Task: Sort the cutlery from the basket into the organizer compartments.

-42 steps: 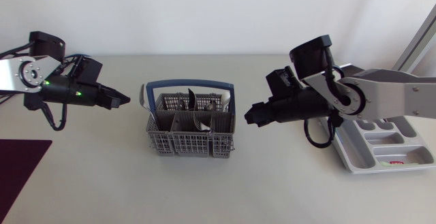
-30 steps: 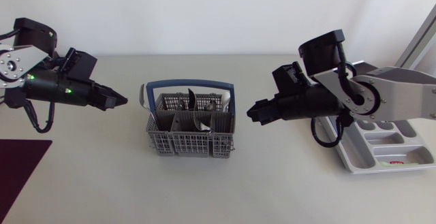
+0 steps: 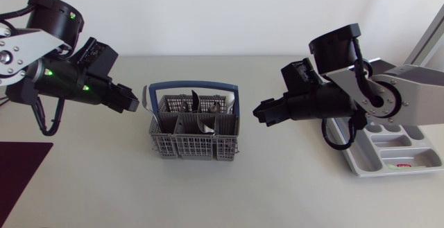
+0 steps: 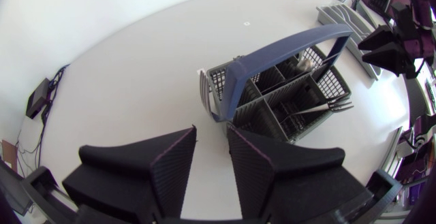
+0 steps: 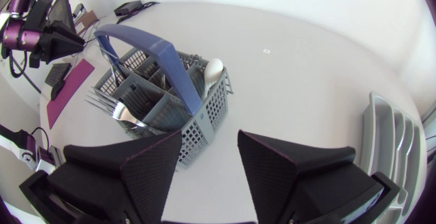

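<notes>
A grey cutlery basket (image 3: 194, 147) with a blue handle (image 3: 191, 86) stands mid-table and holds forks (image 5: 109, 105), a spoon (image 5: 212, 71) and other cutlery. The grey organizer (image 3: 395, 148) lies at the right edge, partly under my right arm. My left gripper (image 3: 133, 104) hovers just left of the basket, open and empty; in its wrist view its tips (image 4: 212, 132) point at the basket (image 4: 272, 94). My right gripper (image 3: 258, 112) hangs right of the basket, open and empty, with the basket (image 5: 204, 125) just ahead of its tips (image 5: 209, 139).
A dark purple mat (image 3: 21, 172) covers the table's front left corner. Bare tabletop lies in front of the basket and between it and the organizer (image 5: 392, 135). Each wrist view shows the other gripper beyond the basket, the right one (image 4: 395, 37) and the left one (image 5: 58, 37).
My left arm has swung up and its gripper has come a little closer to the basket's left side. My right gripper has shifted right.
</notes>
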Available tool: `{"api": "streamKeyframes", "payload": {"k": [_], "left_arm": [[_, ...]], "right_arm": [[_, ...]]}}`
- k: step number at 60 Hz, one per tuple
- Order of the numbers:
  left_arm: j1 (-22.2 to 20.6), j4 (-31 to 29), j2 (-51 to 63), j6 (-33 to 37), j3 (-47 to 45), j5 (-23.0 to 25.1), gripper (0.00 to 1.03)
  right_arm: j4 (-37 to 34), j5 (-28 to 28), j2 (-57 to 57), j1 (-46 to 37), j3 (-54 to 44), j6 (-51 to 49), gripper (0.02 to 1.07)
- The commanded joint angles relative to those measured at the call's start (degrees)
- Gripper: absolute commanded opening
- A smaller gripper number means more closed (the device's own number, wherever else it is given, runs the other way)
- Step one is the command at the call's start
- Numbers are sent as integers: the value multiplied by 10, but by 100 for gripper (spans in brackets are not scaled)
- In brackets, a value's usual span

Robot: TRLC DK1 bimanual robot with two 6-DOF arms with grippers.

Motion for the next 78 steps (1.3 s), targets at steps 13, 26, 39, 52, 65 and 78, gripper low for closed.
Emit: {"api": "streamKeyframes", "payload": {"k": [13, 26, 39, 52, 65, 78], "left_arm": [[-42, 44, 60, -40, 22, -80, 37], [-67, 79, 87, -48, 26, -147, 37], [-92, 104, 118, -59, 30, -213, 36], [-94, 117, 126, -69, 23, -229, 23], [-106, 152, 119, -75, -1, -240, 4], [-120, 158, 101, -75, -21, -258, 4]], "right_arm": [[-9, 19, -9, 23, -3, -9, 65], [-9, 19, -9, 23, -7, -11, 65], [-9, 18, -11, 23, -8, -13, 65], [-8, 19, -13, 23, -12, -14, 66], [-5, 19, -15, 25, -22, -14, 66], [-5, 19, -22, 25, -26, -14, 66]]}}
